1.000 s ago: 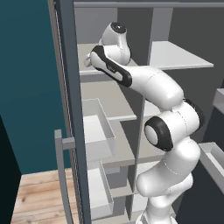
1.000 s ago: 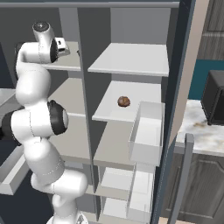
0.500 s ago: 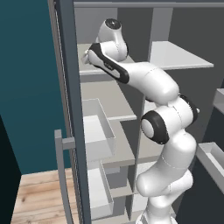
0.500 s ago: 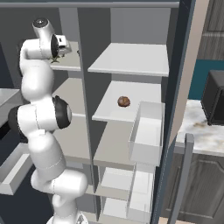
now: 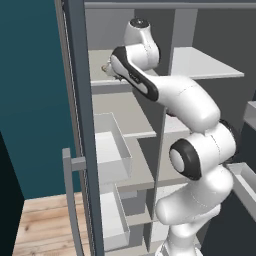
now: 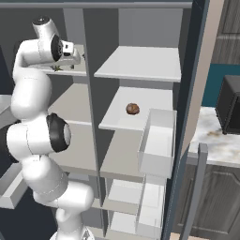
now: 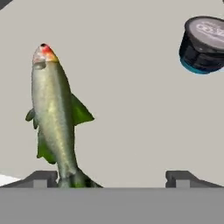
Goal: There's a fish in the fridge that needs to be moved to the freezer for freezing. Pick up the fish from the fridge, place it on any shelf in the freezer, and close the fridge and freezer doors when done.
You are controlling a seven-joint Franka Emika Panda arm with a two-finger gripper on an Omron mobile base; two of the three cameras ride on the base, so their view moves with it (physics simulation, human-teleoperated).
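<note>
The fish, silver-green with a red-orange snout, lies flat on a light grey shelf. That shelf is the upper one in the left half of the slate-grey appliance. My gripper is open above it, the jaws set wide apart. The fish's tail ends beside the left fingertip, and nothing sits between the fingers. In the right base view the hand reaches into the same upper left shelf, and a bit of the fish shows under it.
A dark round tub stands on the same shelf. A small brown lump sits on a right-half shelf. Both doors stand open, with clear bins and bar handles. A dark microwave is at right.
The jaws have gone from shut to wide open and the fish now lies free on the shelf. The arm's upper links have shifted slightly.
</note>
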